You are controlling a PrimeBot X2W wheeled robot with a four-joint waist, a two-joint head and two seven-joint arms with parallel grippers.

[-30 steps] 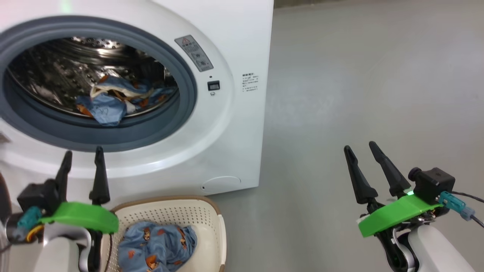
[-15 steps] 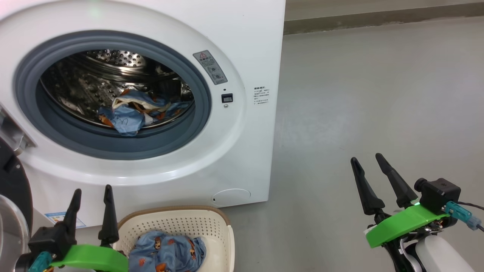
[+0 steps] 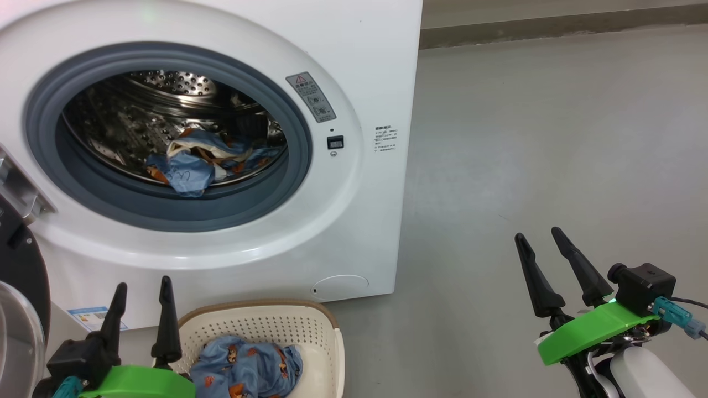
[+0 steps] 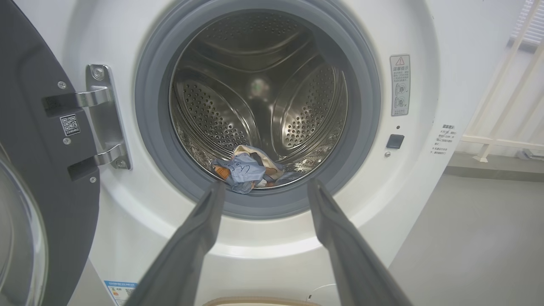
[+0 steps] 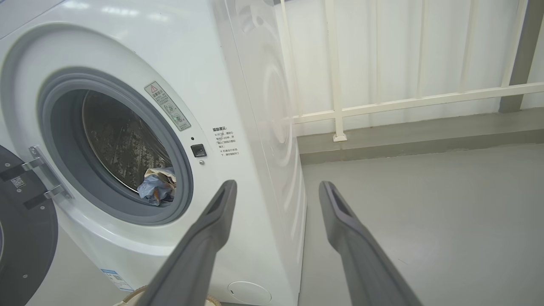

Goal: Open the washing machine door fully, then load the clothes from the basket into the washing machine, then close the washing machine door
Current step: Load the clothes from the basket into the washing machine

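Both your left gripper and right gripper stand spread wide, empty.
Light-blue printed clothes lie in the cream perforated plastic basket, at seven o'clock.

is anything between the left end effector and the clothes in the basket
Nothing visible does. The left end effector stands open by the left rim of the basket, and the clothes lie uncovered inside it.

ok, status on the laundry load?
Left gripper, right gripper open, empty. Door open. Clothes split: some in drum, some in basket. Nothing in the way.
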